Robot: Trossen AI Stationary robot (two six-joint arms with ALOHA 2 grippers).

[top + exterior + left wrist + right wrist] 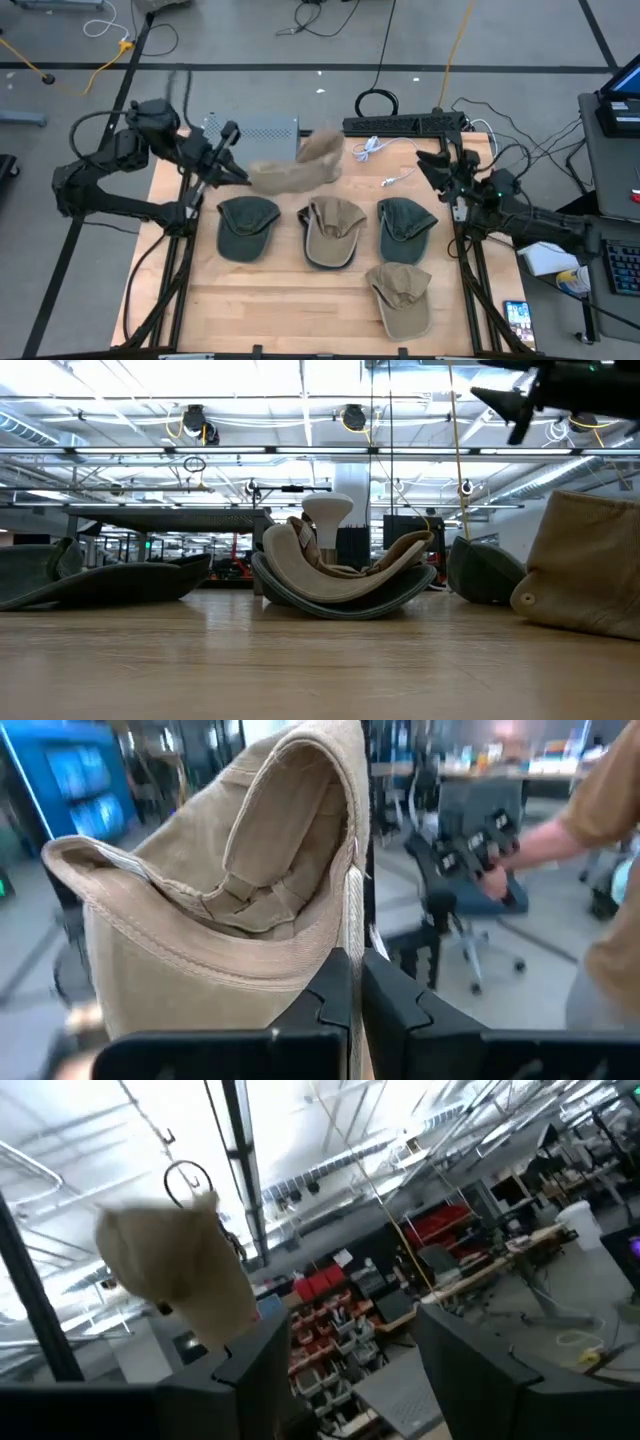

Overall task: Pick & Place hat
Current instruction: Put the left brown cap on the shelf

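Observation:
A tan hat (297,168) hangs in the air over the table's far left part, with my left gripper (243,175) shut on it. The left wrist view looks into its hollow inside (270,870). The right wrist view shows it farther off, as a tan hat (175,1270) in the air. Lying on the table are a dark green hat (247,228), a tan hat nested in a green one (333,232), another green hat (405,228) and a tan hat (403,297) nearer the front. My right gripper (350,1370) stands open and raised at the table's right side, holding nothing. My left gripper pinches the tan hat's lower rim (350,925) between its two shut fingers (395,1000). The fingers come level from the table's left. The hat is lifted clear of the table and stands out beyond the fingertips, its open inside turned toward the wrist.
A grey box (255,128), a black power strip (405,124) and a white cable (385,152) lie along the table's far edge. A phone (518,320) sits off the front right corner. A person (600,850) is in the room beyond the table.

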